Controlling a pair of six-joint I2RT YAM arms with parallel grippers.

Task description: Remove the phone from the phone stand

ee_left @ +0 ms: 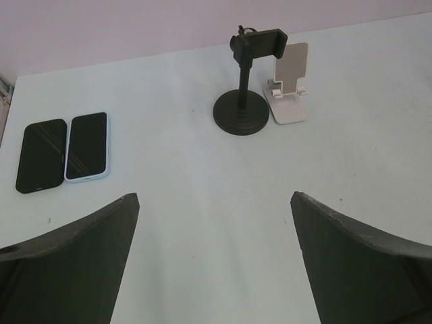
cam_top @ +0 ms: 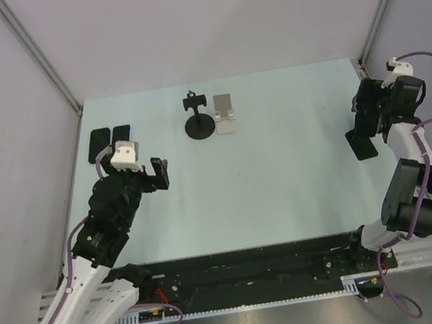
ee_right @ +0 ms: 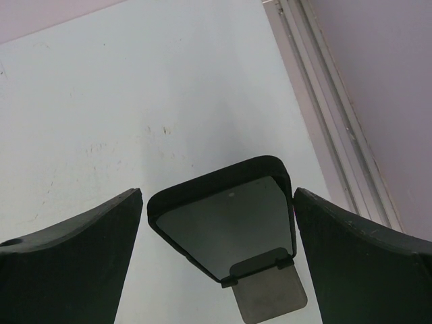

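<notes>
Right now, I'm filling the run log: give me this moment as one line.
phase: pre-grasp | right gripper: open, straddling phone | phone: leaning on phone stand | left gripper: open, empty

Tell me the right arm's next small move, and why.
Probably close the right claw gently on the phone. It stands open with a finger on either side of the phone, which leans on its grey stand, ungripped. Whether the fingers reach far enough forward is unclear.

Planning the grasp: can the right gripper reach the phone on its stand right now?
Likely yes: right gripper is open, the black phone lines up with the gap between its fingers, and nothing lies between.
</notes>
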